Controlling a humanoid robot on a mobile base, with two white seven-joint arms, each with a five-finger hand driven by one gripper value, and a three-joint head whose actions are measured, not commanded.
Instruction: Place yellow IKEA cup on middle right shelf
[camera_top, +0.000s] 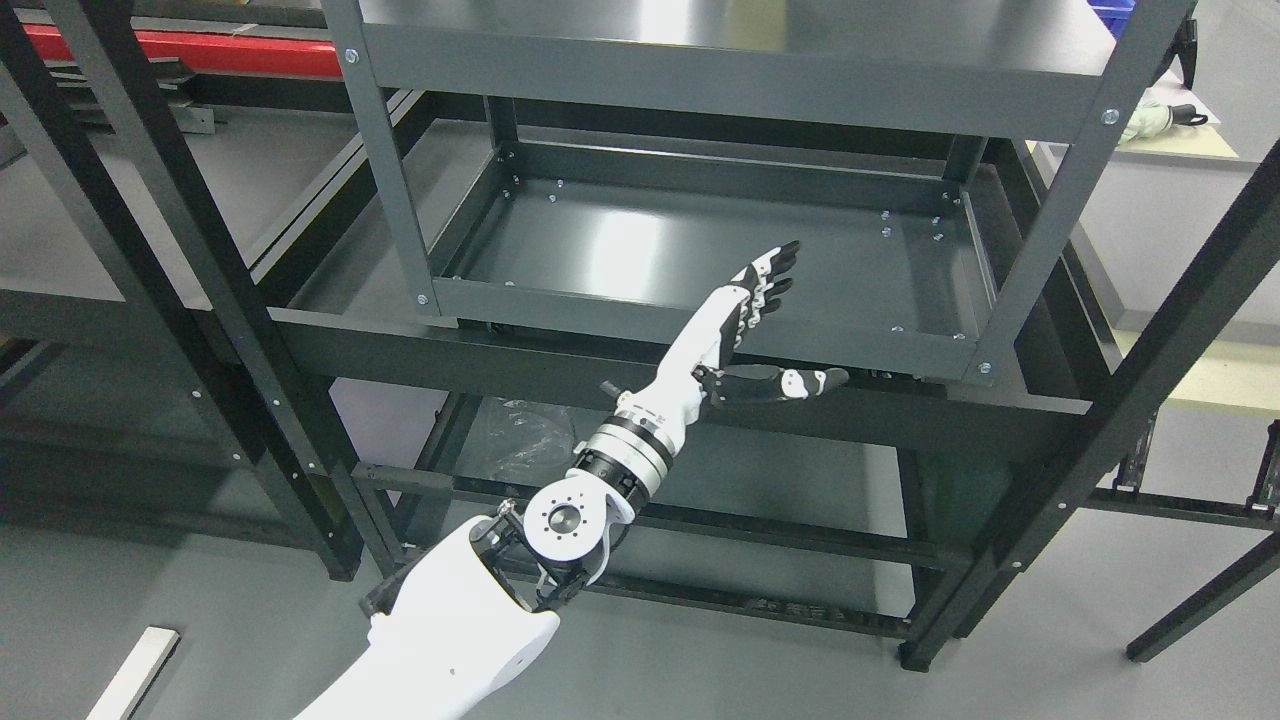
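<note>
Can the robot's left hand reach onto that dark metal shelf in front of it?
Probably yes. The left hand is open, holds nothing, and already sits at the front rail of the dark shelf. Nothing blocks the opening between the posts. No yellow cup shows anywhere.

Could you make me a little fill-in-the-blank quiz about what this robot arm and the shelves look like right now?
1. The left hand has its fingers spread and holds ____.
2. The metal shelf rack is painted dark ____.
3. The hand reaches out in front of the shelf tray, which has ____ cups on it.
4. The robot's forearm is colored ____.

Missing words: nothing; grey; no; white
</note>
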